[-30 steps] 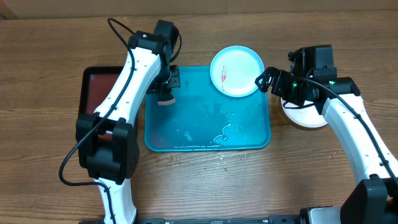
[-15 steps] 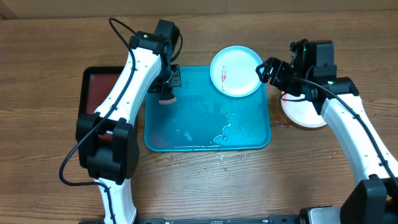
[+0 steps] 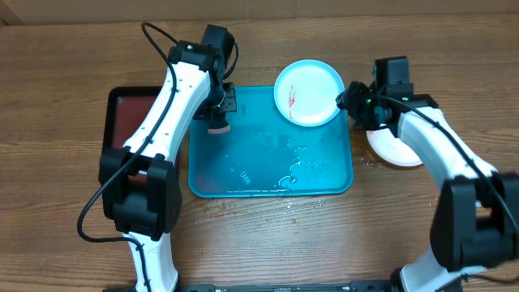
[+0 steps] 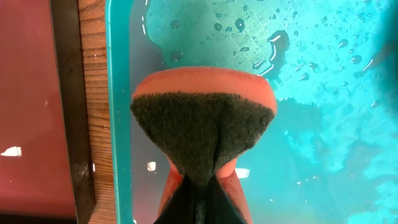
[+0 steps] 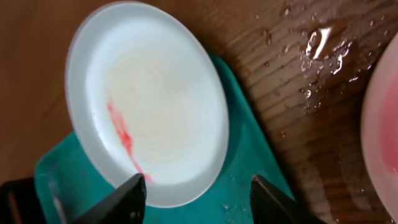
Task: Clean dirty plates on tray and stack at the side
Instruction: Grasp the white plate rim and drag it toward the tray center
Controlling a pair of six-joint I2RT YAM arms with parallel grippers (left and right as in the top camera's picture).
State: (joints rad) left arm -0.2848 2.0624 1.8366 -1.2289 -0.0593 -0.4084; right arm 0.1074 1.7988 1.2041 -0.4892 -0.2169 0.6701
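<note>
A light blue plate point(image 3: 308, 92) with a white centre and a red smear lies on the far right corner of the wet turquoise tray point(image 3: 243, 174), overhanging its rim; it also shows in the right wrist view point(image 5: 146, 99). My right gripper point(image 3: 345, 101) is half open, closing and empty just right of that plate, its fingers point(image 5: 199, 190) over the plate's right edge. My left gripper point(image 3: 216, 122) is shut on an orange sponge point(image 4: 204, 130) with a dark scouring face, held over the tray's far left part point(image 4: 118, 124). Another plate point(image 3: 397, 148) lies on the table right of the tray.
A black tray with a dark red inside point(image 3: 122, 113) lies left of the turquoise tray. Water pools on the turquoise tray point(image 3: 296, 166) and wets the wood point(image 5: 323, 43) beside it. A pinkish plate rim point(image 5: 379, 130) shows at the right edge of the right wrist view.
My right gripper has lowered at the light blue plate's right edge. The left arm and sponge have barely moved.
</note>
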